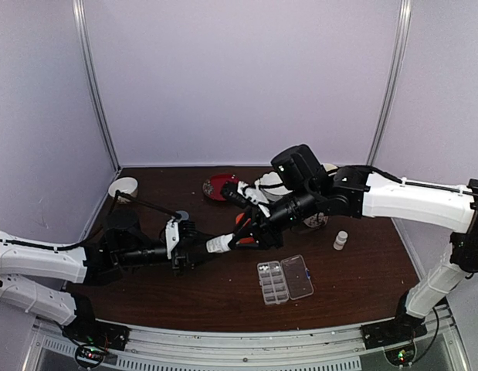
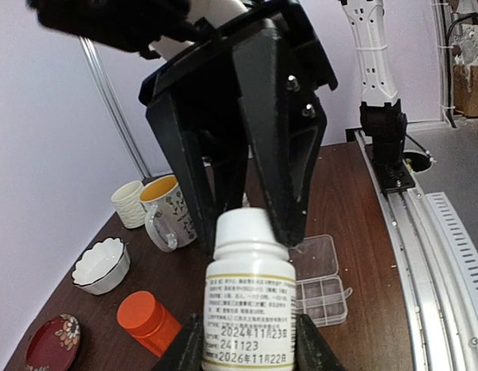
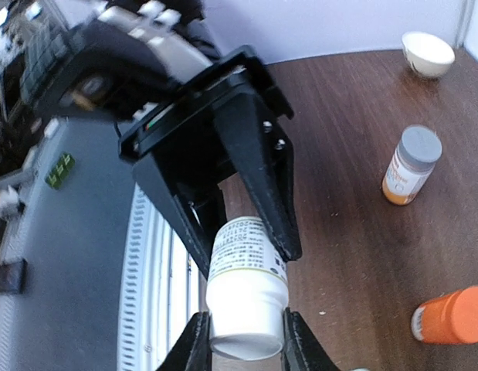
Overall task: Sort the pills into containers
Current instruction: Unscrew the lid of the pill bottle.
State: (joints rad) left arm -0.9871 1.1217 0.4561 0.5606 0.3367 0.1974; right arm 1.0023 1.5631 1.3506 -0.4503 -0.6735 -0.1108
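The left gripper (image 2: 249, 345) is clenching a white bottle (image 2: 249, 297) by its body, mid-frame in the overhead view, while the right gripper (image 3: 245, 345) is pinching its cap (image 2: 242, 228). The pill box (image 1: 272, 284) is lying open at lower centre, untouched

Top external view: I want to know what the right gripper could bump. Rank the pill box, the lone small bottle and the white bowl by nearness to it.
1. pill box, just to the near right of the right gripper, which grips the white bottle by its cap.
2. lone small bottle, farther right.
3. white bowl, back-left corner, farthest.
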